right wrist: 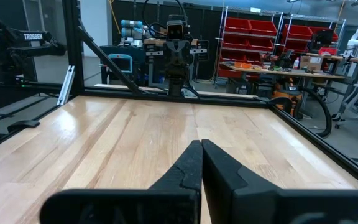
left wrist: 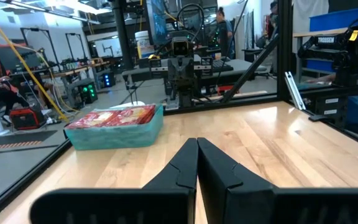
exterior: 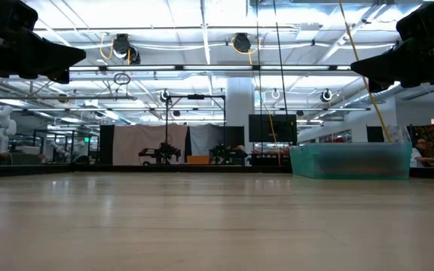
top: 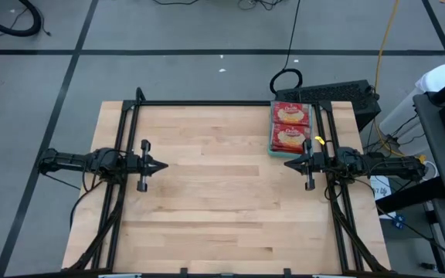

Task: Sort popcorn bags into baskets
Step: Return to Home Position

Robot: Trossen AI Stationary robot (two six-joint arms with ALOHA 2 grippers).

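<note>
Well, from my seat the left gripper (top: 164, 164) hangs over the table's left side, fingers pinched together on nothing. I see no loose packets on the wooden table (top: 222, 208) between the arms. The right gripper (top: 287, 163) mirrors it on the right, likewise clenched and empty, its tip just beside the teal-green basket (top: 272, 143) at the far right corner. The red popcorn bags (top: 290, 123) lie in that basket, two showing on top. I judge the sorting finished and the homing step in hand; next I need only keep both parked arms still.
</note>
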